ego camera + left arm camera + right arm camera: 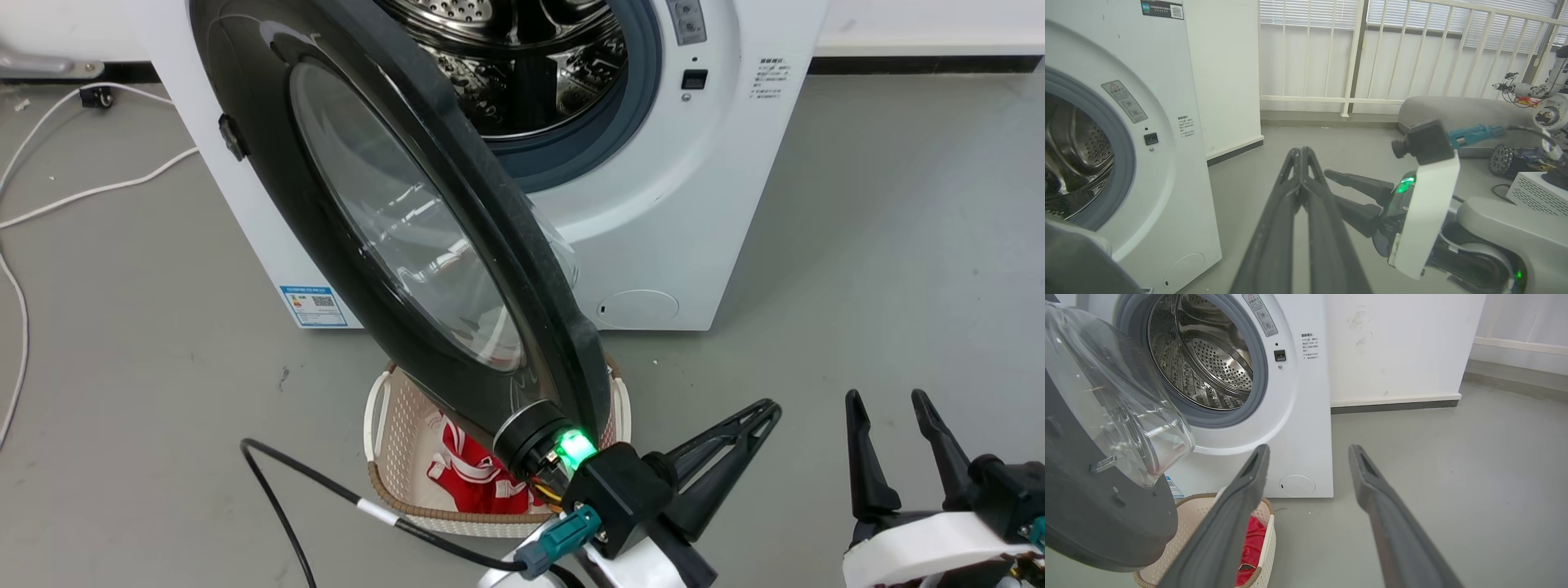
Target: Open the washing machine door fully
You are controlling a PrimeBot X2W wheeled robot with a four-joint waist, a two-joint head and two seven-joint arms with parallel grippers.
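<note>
My left end effector point(1301, 153) is clenched on nothing, its two fingers pressed flat together and pointing out over bare floor point(898, 245). My right end effector point(1309, 448) is released, its fingers spread wide with only air between them, low and well apart from the machine. Both sit to the right of the door point(408, 220), fingers clear of it.

The door stands swung out from the washing machine point(694, 204), attached on the left. Its free rim points toward me and its lower edge hangs over the basket point(390, 441). In the head view that rim overlaps my left wrist, and I cannot tell whether they touch. Right of the machine the grey floor runs open to the wall. On the left, white cables point(82, 196) trail across it, and a black cable point(310, 482) loops by the basket.

I count one machine, one door, one basket with one red cloth point(469, 474) in it, one blue label point(314, 306) and one round flap point(641, 309).

The door hides the left of the drum point(531, 65) mouth and much of the basket. The machine's top is cut off. The label's print is too small to read.
</note>
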